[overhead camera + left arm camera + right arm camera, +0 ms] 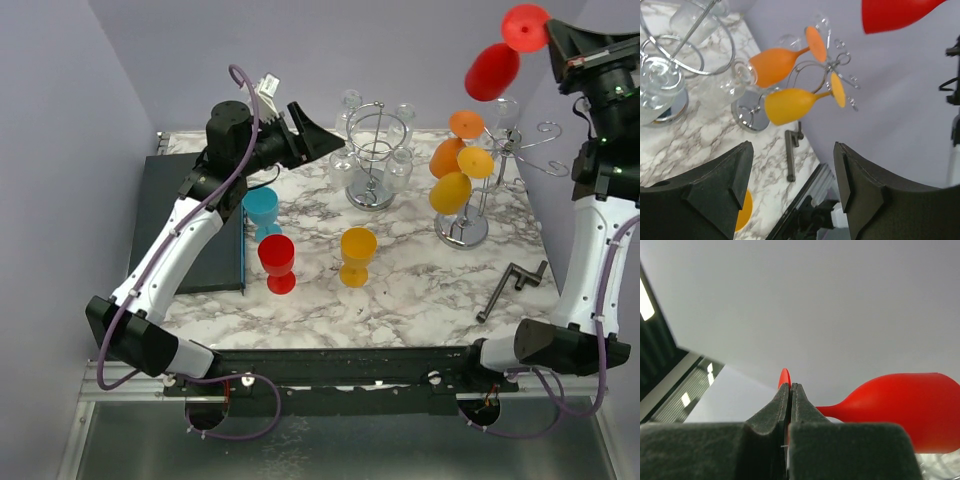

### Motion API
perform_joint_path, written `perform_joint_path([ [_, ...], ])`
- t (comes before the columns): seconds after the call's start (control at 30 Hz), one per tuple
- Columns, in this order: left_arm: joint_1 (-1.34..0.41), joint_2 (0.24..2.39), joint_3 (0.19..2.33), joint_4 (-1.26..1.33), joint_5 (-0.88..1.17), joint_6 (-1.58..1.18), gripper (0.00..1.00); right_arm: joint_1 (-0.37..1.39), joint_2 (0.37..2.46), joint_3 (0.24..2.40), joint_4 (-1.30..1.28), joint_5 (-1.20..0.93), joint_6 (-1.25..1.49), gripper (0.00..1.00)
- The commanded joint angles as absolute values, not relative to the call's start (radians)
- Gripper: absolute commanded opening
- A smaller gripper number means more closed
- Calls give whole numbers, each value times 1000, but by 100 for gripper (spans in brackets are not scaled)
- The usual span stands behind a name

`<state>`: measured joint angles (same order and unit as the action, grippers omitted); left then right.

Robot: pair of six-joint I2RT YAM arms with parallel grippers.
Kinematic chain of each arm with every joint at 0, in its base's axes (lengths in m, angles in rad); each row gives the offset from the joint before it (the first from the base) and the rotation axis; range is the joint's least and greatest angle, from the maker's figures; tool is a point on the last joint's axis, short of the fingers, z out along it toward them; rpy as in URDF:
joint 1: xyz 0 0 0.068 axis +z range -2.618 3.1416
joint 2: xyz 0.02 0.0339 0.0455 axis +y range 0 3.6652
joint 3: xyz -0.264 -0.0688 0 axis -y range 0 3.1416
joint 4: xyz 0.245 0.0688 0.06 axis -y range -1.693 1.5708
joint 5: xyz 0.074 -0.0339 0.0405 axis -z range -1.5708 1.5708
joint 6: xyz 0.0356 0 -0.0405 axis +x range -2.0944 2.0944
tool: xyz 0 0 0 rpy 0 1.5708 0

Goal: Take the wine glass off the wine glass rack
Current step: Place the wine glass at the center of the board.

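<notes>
While the right pincer [790, 392] is pressed together on the stem of the red glass [900, 407], just under its foot, that glass lies nearly sideways high in the air, above the rack [462, 228] and apart from it. Air surrounds the bowl, and the grey wall stands close behind and to the right. The rack sits near the desk's [420, 300] right edge with orange glasses [450, 190] hanging from its hooks. A wire stand [372, 150] of clear glasses is just to its left. Bare marble lies in front, between a yellow glass [357, 255] and a black crank [510, 290].

The right arm climbs steeply from its base at the near right corner, with the wrist up by the top right corner.

The left pincer [315, 135] is spread and pinches nothing. It hangs over the desk's back left and points toward the rack. Its arm runs diagonally up from the near left corner over a dark mat [190, 220], bent at the elbow.
</notes>
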<state>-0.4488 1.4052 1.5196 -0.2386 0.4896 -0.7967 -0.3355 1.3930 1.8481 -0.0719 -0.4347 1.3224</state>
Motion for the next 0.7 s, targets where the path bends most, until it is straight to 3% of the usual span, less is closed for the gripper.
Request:
perform_joint_path([
  [0.0, -411, 1427, 1511, 45, 597, -948, 72, -160, 1392, 1857, -24, -497, 1406, 0],
  [0.3, -317, 1445, 1405, 415, 652, -1191, 77, 165, 1462, 1852, 45, -426, 1442, 0],
  [0.67, -217, 1475, 1320, 702, 703, -1426, 81, 323, 1567, 1855, 167, -427, 1561, 1],
])
